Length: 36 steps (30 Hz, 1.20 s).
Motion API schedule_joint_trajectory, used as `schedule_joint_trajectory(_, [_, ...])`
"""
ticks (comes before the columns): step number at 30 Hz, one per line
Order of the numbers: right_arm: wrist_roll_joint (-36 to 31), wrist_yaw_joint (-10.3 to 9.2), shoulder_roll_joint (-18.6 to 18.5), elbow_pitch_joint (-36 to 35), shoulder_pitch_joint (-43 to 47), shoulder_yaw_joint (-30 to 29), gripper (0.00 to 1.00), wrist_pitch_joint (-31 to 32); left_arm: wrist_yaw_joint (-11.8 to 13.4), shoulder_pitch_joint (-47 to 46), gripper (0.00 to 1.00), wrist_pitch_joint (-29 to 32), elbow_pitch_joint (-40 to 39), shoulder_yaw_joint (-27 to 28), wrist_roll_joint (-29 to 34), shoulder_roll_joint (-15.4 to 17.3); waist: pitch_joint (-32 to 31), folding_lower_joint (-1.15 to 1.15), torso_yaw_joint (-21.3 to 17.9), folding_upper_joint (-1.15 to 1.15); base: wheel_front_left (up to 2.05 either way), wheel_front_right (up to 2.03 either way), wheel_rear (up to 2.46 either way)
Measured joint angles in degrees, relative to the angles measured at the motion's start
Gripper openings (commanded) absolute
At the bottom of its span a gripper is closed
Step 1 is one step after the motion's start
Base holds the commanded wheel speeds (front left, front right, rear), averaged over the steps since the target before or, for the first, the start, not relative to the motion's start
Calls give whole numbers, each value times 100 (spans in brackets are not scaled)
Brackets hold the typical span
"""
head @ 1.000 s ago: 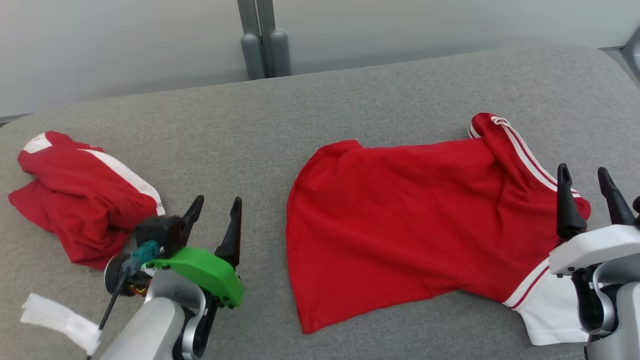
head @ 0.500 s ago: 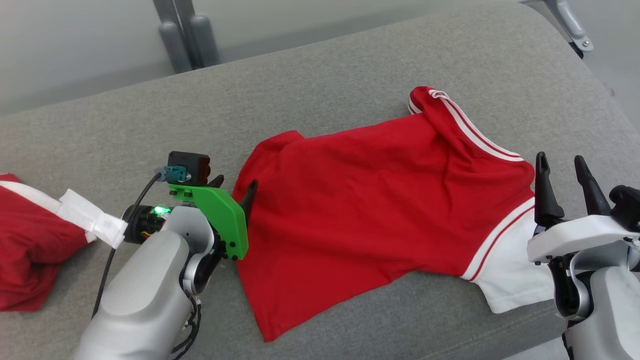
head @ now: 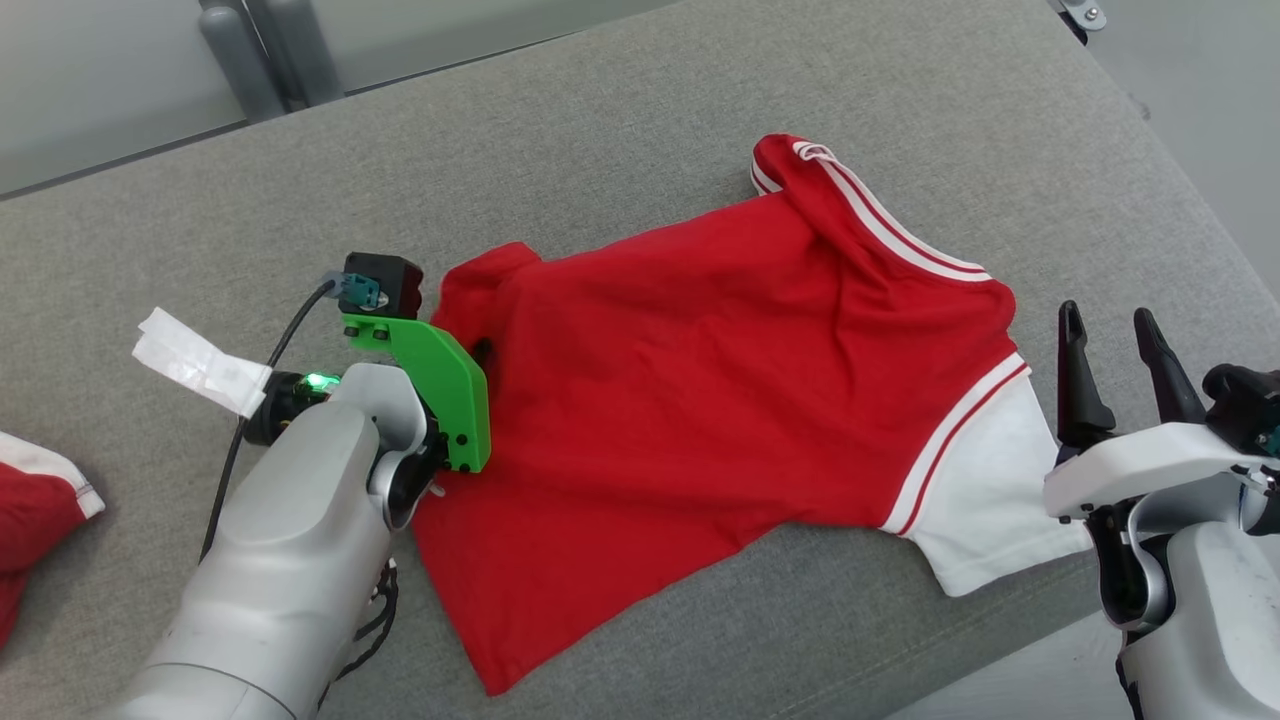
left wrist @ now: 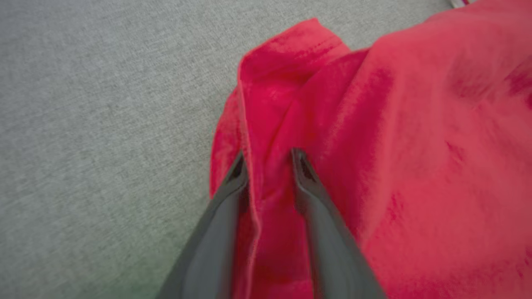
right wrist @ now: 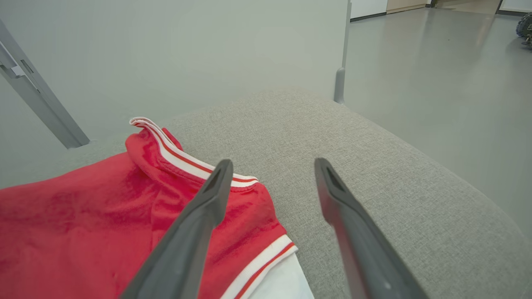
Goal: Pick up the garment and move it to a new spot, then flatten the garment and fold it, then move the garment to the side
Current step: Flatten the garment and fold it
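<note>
Head view showed two red garments on one grey cushion [head: 620,130]. The garment [head: 700,360] of the task lay spread across the middle of the frame, its hem corner toward the bottom centre and its one visible white sleeve [head: 985,500] at the lower right. A red collar edged with two white stripes [head: 880,220] ran along its upper right side. The second garment [head: 30,510], red with a white band, was cut off by the lower left edge of the frame, well apart from the first.

Two grippers were in view. The left gripper [left wrist: 268,162] sat at the shirt's left edge, under one green bracket [head: 440,385] left of centre. In the left wrist view its two dark fingers [left wrist: 307,182] stood partly apart, astride a raised fold of red cloth; the left finger touched the fold, but whether the pair truly pinched it could not be told. The right gripper [head: 1107,330] was at the right of the frame, just beside the white sleeve, its two fingers spread wide with nothing between them, as the right wrist view [right wrist: 273,166] confirmed.

One white tag [head: 200,362] hung on the left arm's cable, at centre left. Two grey posts [head: 265,50] stood at the upper left, behind the cushion.
</note>
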Motion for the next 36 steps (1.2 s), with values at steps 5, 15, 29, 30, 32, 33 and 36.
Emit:
schedule_joint_trajectory(5, [0, 0, -7, 63, 0, 0, 100, 0, -169, -54, 0, -108, 261, 294, -487, -152, -43, 0, 63, 0, 0, 0, 0])
schedule_joint_trajectory(15, [-1, 0, -101, 26, 4, -21, 100, 60, -288, -163, 0, 393, -134, 1252, -2163, 118, -85, 0, 328, 0, 0, 0, 0])
schedule_joint_trajectory(29, [10, 0, -141, -60, -59, 3, 100, 100, -291, -309, 0, 579, -179, 1644, -2629, 1354, 110, 0, 436, 0, 0, 0, 0])
schedule_joint_trajectory(30, [10, 0, -137, -59, -66, 3, 100, 99, -291, -312, 70, 567, -201, 1621, -2619, 1384, 117, 0, 433, 0, 0, 0, 0])
schedule_joint_trajectory(32, [10, 0, -137, -51, -71, 1, 100, 93, -291, -307, 100, 444, -166, 1563, -2569, 1427, 120, 0, 437, 0, 0, 0, 0])
schedule_joint_trajectory(33, [10, 0, -136, -48, -75, 1, 100, 93, -291, -304, 100, 400, -156, 1538, -2536, 1457, 118, 0, 444, 0, 0, 0, 0])
schedule_joint_trajectory(36, [9, 0, -119, -35, -89, 23, 100, 91, -291, -270, 100, 337, -191, 1464, -2515, 1492, 91, 0, 497, 0, 0, 0, 0])
